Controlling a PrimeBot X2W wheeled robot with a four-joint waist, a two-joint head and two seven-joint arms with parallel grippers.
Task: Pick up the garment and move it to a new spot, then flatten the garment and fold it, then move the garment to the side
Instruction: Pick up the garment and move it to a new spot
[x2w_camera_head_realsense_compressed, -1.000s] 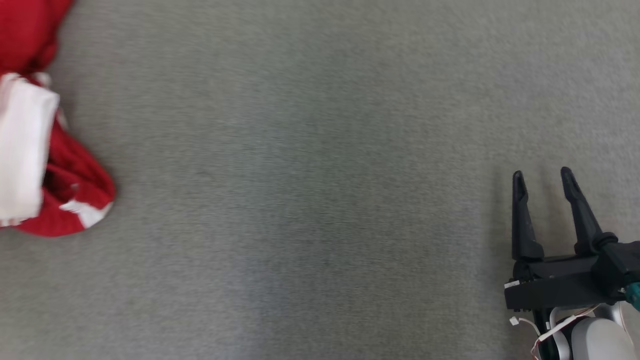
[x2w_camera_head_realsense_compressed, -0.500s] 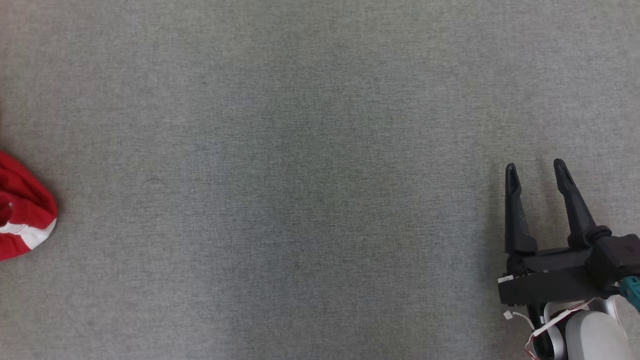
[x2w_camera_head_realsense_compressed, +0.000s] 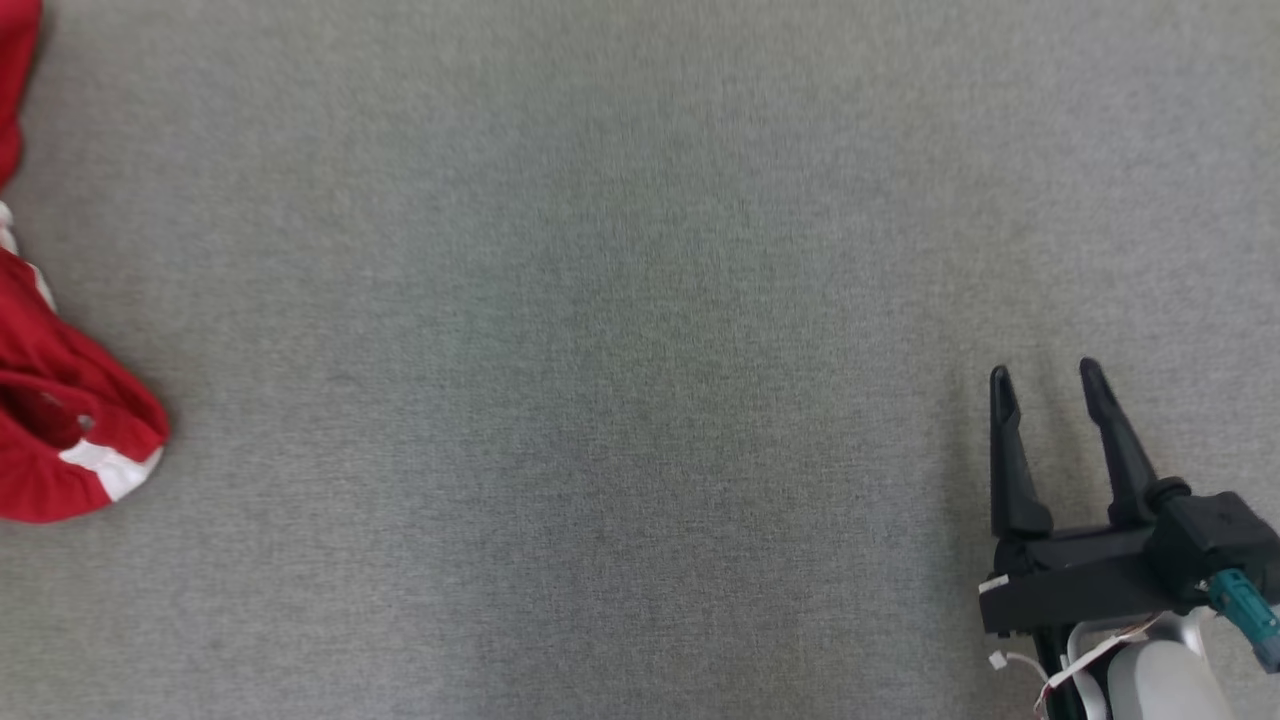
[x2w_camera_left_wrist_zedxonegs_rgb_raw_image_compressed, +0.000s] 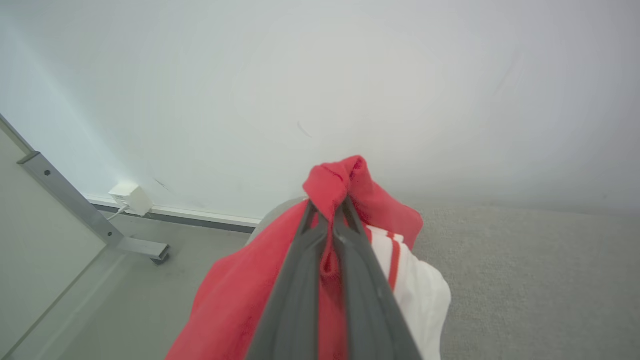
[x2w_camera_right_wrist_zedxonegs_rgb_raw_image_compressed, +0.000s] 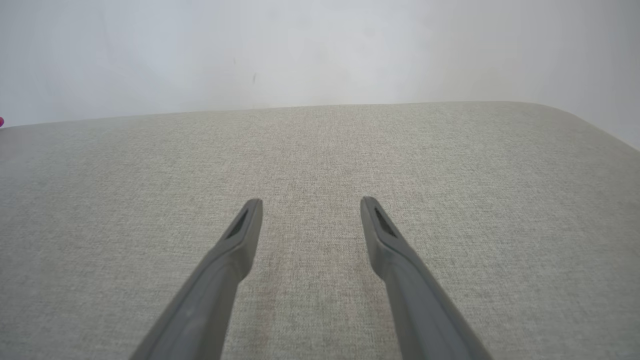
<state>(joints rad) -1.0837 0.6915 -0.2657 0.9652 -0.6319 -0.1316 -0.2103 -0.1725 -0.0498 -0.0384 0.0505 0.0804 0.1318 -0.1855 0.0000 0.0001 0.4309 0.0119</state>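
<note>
The garment is bright red, with a white part that carries two thin red stripes. The surface is plain grey-beige with a fine woven pattern. The right gripper is black, its plug teal. The wall is pale white.

Right end effector: two long matte black fingers, tapered to rounded tips, are seen seated in a blocky black housing. A small white tag is noted at the housing's corner, and a teal connector is fitted at its outer side. A thin white cable with a red strand is looped below, against a smooth pale grey wrist shell. Seen from the right wrist, the fingers read dark grey, each marked by a narrow slot near the tip. Left end effector: the same grey tapered fingers are recorded.
</note>
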